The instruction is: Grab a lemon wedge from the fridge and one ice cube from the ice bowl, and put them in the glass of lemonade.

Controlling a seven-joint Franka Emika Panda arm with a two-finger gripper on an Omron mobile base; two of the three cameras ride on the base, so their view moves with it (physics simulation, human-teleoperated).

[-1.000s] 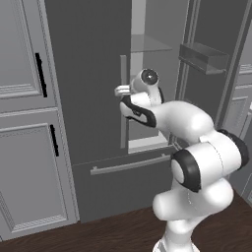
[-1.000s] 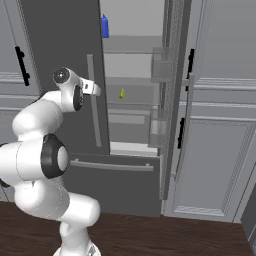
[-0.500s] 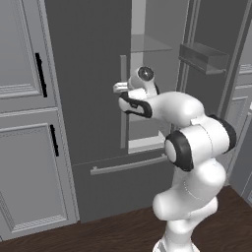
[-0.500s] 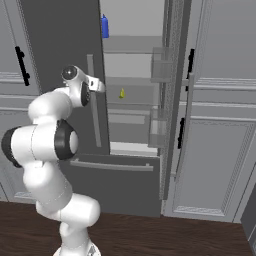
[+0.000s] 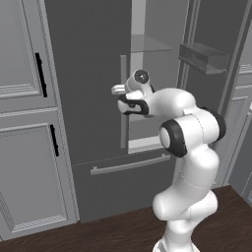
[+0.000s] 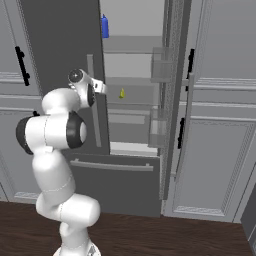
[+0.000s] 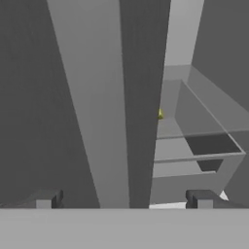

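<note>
The fridge [image 5: 88, 74] [image 6: 55, 45] has its left door closed and its right door swung open. A tiny yellow lemon wedge [image 6: 122, 93] [image 7: 159, 114] lies on a clear shelf inside. My gripper [image 5: 118, 92] [image 6: 102, 87] [image 7: 124, 200] is open and holds nothing. It hovers close in front of the left door's long pale bar handle [image 5: 123, 128] [image 7: 92, 97], at the edge of the opening. The wedge sits beyond it, deeper in and to the right. The ice bowl and the glass of lemonade are out of view.
A blue bottle [image 6: 105, 26] stands on the top shelf. The open right door [image 6: 172, 100] carries clear bins [image 5: 204, 56] [image 6: 160, 65]. Panelled grey cabinets [image 5: 24, 123] [image 6: 220, 125] flank the fridge. The lower drawer [image 6: 112, 165] has a horizontal bar handle. The floor is dark wood.
The arm has stretched further forward, its elbow swinging in behind the hand. The hand has edged toward the fridge opening. The jaws have stayed open.
</note>
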